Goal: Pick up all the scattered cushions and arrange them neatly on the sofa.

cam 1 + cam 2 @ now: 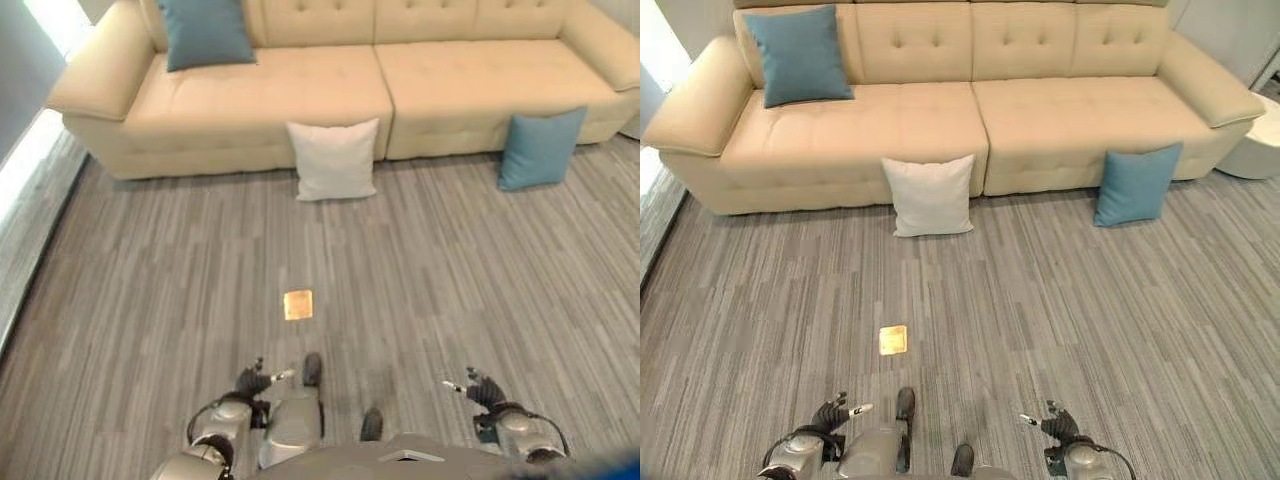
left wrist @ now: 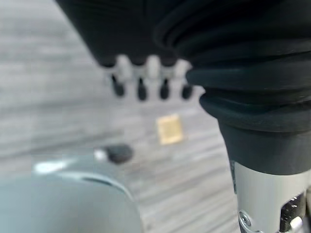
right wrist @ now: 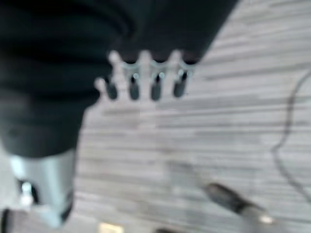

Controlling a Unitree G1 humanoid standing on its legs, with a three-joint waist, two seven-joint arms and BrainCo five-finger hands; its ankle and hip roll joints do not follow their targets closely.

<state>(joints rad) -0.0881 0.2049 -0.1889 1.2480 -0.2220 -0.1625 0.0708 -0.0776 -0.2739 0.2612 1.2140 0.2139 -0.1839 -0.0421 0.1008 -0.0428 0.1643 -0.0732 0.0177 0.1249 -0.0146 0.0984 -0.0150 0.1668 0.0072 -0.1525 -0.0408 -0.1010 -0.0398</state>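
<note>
A white cushion (image 1: pixel 930 196) stands on the floor, leaning against the front of the beige sofa (image 1: pixel 1060 110) near its middle. A teal cushion (image 1: pixel 1135 185) leans against the sofa front further right. Another teal cushion (image 1: pixel 800 55) rests upright on the sofa seat at its left end. My left hand (image 1: pixel 255 381) hangs low at the bottom of the view, fingers relaxed and empty. My right hand (image 1: pixel 478 388) hangs at the bottom right, likewise open and empty. Both hands are far from the cushions; their fingers (image 2: pixel 141 85) (image 3: pixel 146 80) show straight over bare floor.
A small yellow square marker (image 1: pixel 893 339) lies on the grey striped carpet between me and the white cushion. A white round object (image 1: pixel 1260 145) stands beside the sofa's right arm. A bright window strip runs along the left wall.
</note>
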